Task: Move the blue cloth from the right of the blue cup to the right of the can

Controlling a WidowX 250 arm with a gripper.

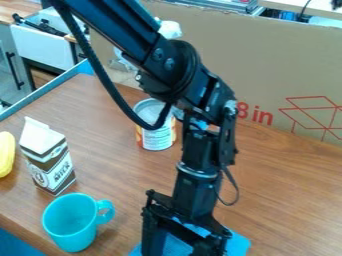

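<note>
On the table (280,195), near left, a mug (67,227); behind it, a carton (48,162), right of a rounded object (6,154); farther back and right, a can (157,136); right of the mug, a cloth (238,243); behind all, cardboard (267,62).

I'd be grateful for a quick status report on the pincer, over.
Pincer open, over something blue and flat. Nearest obstacle, turquoise mug, left in view. Carton and can farther back.

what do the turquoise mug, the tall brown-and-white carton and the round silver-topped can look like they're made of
Turquoise mug: likely glazed ceramic, smooth and even, though plastic is possible.
Brown-and-white carton: probably coated paperboard, with flat panels and a folded top.
Silver-topped can: seemingly metal, with a greyish rim.
</note>
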